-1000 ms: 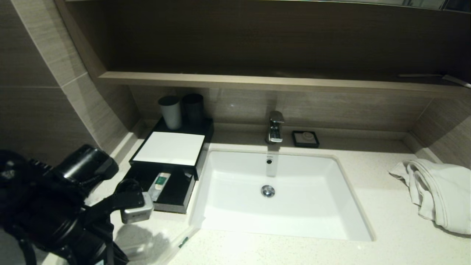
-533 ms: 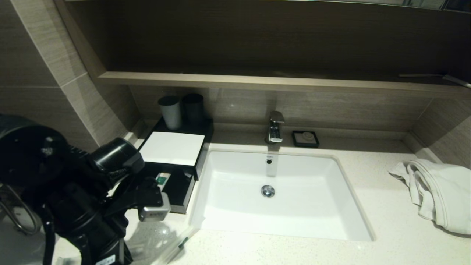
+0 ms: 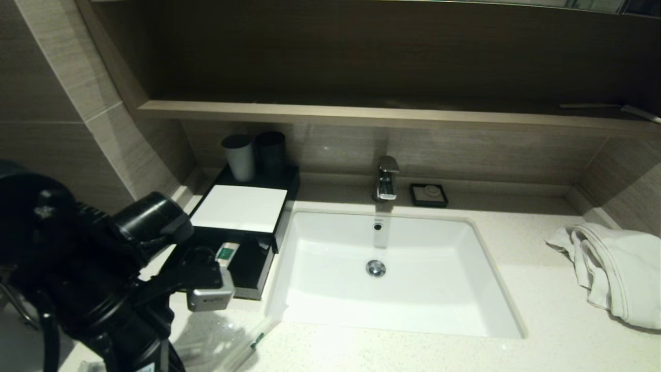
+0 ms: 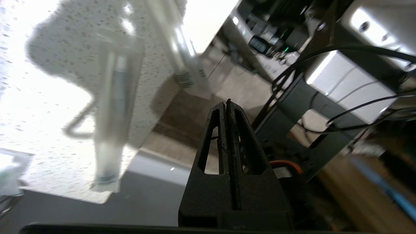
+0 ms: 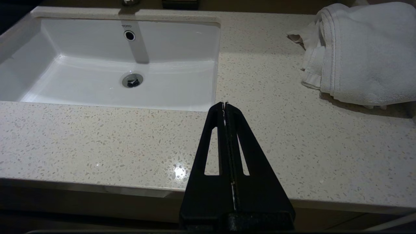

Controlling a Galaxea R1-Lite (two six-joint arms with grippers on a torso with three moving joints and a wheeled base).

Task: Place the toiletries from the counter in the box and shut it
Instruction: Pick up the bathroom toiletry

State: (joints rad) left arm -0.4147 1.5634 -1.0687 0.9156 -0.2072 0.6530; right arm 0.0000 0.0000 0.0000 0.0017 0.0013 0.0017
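Note:
The black box (image 3: 240, 208) with a white top stands left of the basin (image 3: 413, 289). Its front drawer (image 3: 253, 271) is pulled out and holds a sachet with a green mark (image 3: 226, 253). Another long sachet (image 3: 251, 342) lies on the counter (image 3: 542, 289) by the basin's front left corner. My left arm (image 3: 103, 268) hangs over the counter in front of the drawer. My left gripper (image 4: 226, 103) is shut and empty, above two long sachets (image 4: 112, 123) (image 4: 182, 65) near the counter's edge. My right gripper (image 5: 224, 104) is shut and empty over the counter's front, right of the basin.
A grey cup (image 3: 240, 156) and a dark cup (image 3: 272, 150) stand on the back of the box's top. The tap (image 3: 387, 178) and a black soap dish (image 3: 428, 195) are behind the basin. A white towel (image 3: 614, 268) lies at the right. A wooden shelf (image 3: 361, 114) overhangs the back.
My left arm rose and swung right toward the drawer, then eased back a little to the left. The drawer and the sachets have not moved.

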